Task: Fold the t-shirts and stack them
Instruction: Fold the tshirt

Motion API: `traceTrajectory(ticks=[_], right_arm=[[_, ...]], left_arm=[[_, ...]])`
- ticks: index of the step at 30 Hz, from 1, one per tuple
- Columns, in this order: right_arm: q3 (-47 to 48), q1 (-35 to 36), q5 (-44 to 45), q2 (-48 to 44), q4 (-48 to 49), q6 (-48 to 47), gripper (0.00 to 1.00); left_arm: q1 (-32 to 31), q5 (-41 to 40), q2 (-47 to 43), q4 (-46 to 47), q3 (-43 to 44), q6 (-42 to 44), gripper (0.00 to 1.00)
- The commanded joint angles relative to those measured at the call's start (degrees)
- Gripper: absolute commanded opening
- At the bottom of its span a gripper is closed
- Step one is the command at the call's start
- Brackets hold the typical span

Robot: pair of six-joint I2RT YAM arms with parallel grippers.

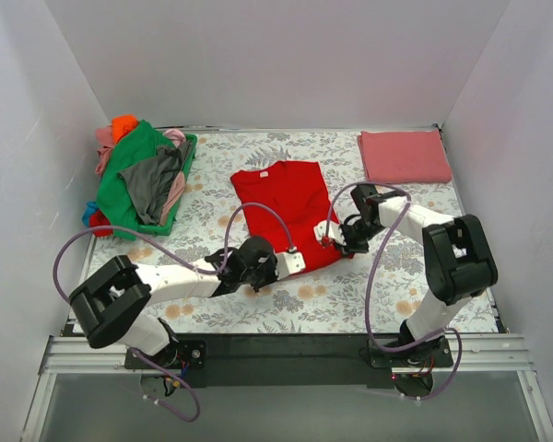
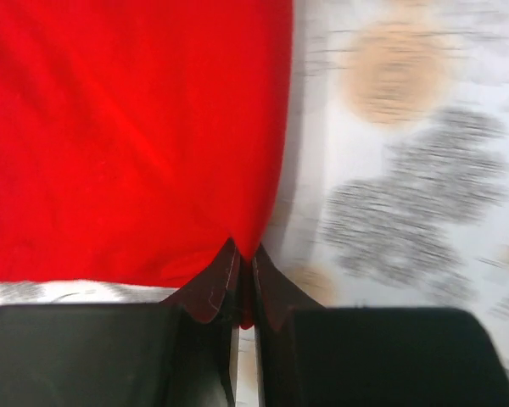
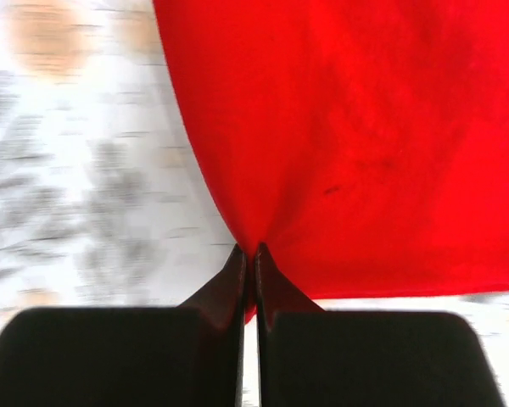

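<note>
Top: bright red t-shirt (image 1: 290,203) lies flat mid-table on the floral table cloth (image 1: 387,295), roughly rectangular. A rose-red one (image 1: 404,155) sits folded far right and the rest are heaped far left, so the step looks like the hem-to-collar fold. Left wrist: left gripper (image 2: 244,254) pinched shut on a hem corner, thin matte knit puckering. Right wrist: right gripper (image 3: 248,254) clamped on the other corner; next I'd lift both evenly, keeping the limp cloth taut.

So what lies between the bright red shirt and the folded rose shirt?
Only bare floral table cloth separates the red shirt from the rose shirt, shown in the top view.
</note>
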Motion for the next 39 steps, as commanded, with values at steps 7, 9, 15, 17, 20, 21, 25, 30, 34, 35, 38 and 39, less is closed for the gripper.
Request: traceTrajectory(ticks=[7,9,15,17,20,21,25,30,34,35,38,39], right_arm=[[-15.6,0.4,-3.2,-19.9,-21.8,-5.1,0.01],[-16.3,0.4,-3.8,-23.2,-23.1,-4.8,0.01],[-11.0,0.4,-4.8,-24.9,-23.7,0.1,0.01],[-5.7,0.3,-4.8,-23.2,-23.6,2.3,0.01],[3.5,0.4,-6.2,-17.3,-23.5,4.8,0.01],[6.0,0.4,-6.7,-15.7,-23.6,5.5,0.01],[19.9,0.5,-9.0,-6.1,-23.6,8.9,0.01],[38.4,0.5,-8.8,7.5,-23.3,14.4,0.01],[50.2,0.4,-9.6,15.2,-23.1,18.4,0.01],[52.3,0.4,-9.7,16.6,-22.9,19.1,0.01],[59.6,0.5,-10.8,21.1,-21.6,22.2,0.01],[60.6,0.4,-11.1,22.5,-21.1,23.0,0.01]], left_arm=[[-11.5,23.3,-14.5,-11.8,-2.8,-14.0,0.0],[-12.5,25.6,-15.5,-12.8,-2.3,-16.6,0.0],[-12.9,24.9,-17.5,-15.5,-1.4,-16.5,0.0],[-12.9,20.4,-18.7,-15.9,-1.3,-14.8,0.0],[-12.4,14.3,-20.4,-15.7,-0.8,-12.1,0.0],[-11.3,13.1,-21.0,-15.4,-0.6,-11.7,0.0],[-5.1,11.1,-23.0,-12.5,-0.3,-10.8,0.0],[7.8,11.5,-19.8,-4.9,0.4,-8.7,0.0],[13.8,10.1,-15.5,-0.2,3.0,-9.7,0.0],[14.6,9.3,-15.0,1.4,3.3,-10.2,0.0],[16.9,7.0,-15.2,4.9,3.5,-11.6,0.0],[17.6,6.5,-15.4,6.3,3.4,-11.8,0.0]])
